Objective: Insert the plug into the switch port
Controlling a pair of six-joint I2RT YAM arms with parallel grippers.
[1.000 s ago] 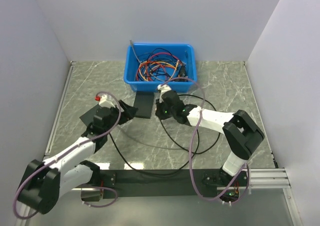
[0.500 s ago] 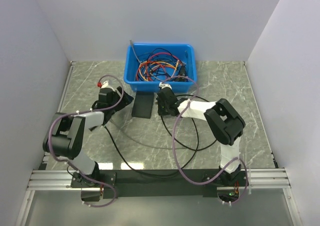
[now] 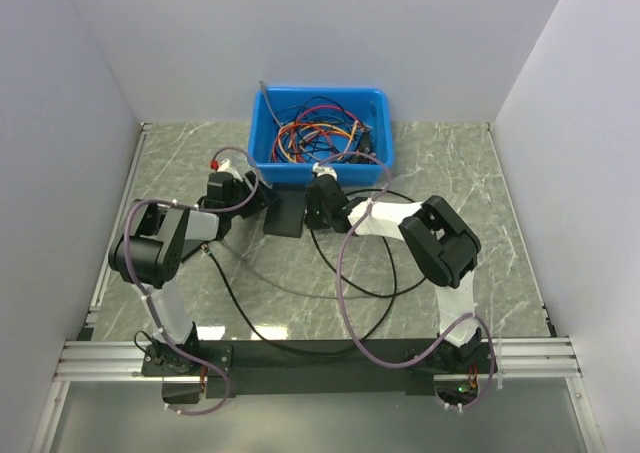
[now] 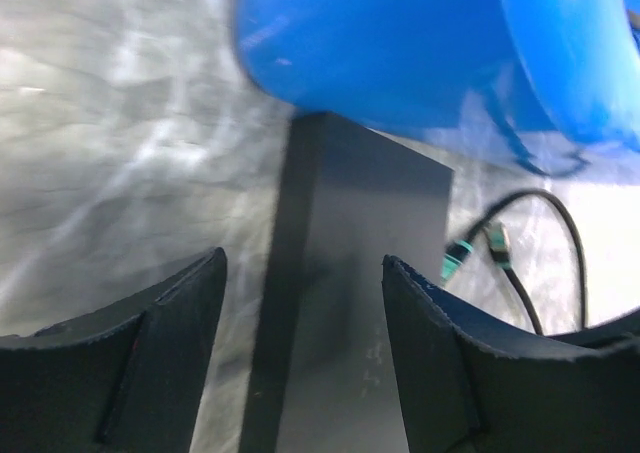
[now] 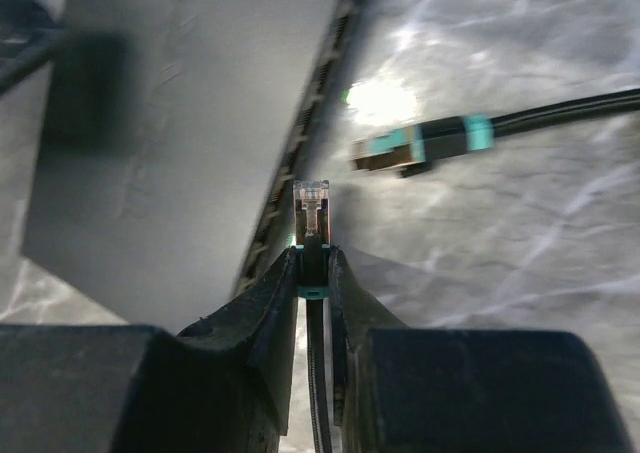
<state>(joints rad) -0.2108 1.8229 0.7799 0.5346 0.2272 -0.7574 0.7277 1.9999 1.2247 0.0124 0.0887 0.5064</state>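
Clear-tipped plug points at the flat black switch's port edge.

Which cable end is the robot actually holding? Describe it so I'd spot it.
Find the blue bin at the back; a flat black switch lies just before it. Beside the switch's port edge, the held plug is pinched between the right fingers, clear-tipped; the loose plug lies on the marble.

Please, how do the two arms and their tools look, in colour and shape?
The left arm and right arm have black joints and white links, each trailing a mauve cable. The left tool has broad curved black fingers; the right tool, narrow tapered ones.
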